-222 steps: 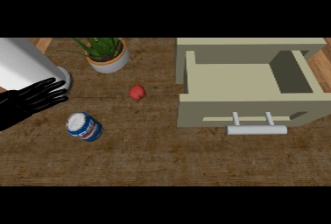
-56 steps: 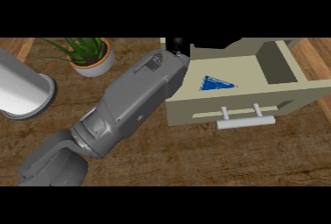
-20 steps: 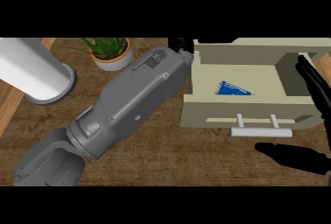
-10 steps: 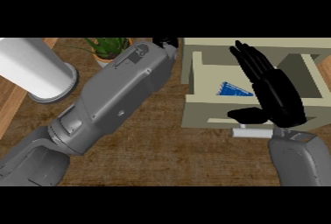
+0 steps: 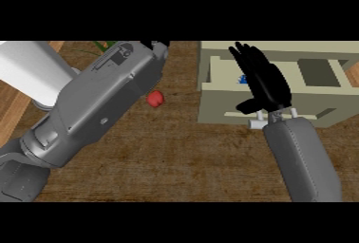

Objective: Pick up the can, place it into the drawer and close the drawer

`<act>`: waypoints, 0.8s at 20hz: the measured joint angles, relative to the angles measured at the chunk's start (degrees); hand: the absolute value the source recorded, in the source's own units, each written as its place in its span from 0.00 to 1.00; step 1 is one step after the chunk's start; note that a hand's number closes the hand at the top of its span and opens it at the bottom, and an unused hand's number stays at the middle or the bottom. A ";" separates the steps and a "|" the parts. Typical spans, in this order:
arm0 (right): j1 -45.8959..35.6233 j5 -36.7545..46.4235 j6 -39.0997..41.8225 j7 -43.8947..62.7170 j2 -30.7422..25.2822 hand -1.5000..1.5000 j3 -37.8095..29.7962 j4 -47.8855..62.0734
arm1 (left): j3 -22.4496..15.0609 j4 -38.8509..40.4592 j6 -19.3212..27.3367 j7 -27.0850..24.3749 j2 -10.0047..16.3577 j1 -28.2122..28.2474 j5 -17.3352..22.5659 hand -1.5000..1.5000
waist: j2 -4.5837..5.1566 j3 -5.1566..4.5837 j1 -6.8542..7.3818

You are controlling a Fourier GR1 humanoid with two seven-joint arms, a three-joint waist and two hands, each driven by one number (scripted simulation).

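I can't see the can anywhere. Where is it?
In the head view, upper right: the can sits inside the open drawer, only a blue bit showing beside the right robot hand.
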 measured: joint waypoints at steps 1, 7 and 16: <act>-0.87 0.81 -1.77 -0.12 0.28 0.00 -0.19 3.02 | 0.07 -1.01 0.48 0.33 0.31 0.40 -0.27 0.00 | 0.03 0.00 0.10; -7.71 4.73 -11.10 -1.32 -0.34 0.00 -2.26 17.43 | -0.07 -6.74 0.98 3.21 4.09 3.82 -2.00 0.00 | -0.37 -0.50 0.44; -15.76 7.48 -23.28 -2.79 -1.31 0.00 -5.92 32.92 | 0.74 -13.37 0.75 5.65 8.37 7.77 -3.77 0.00 | -0.41 -0.91 1.17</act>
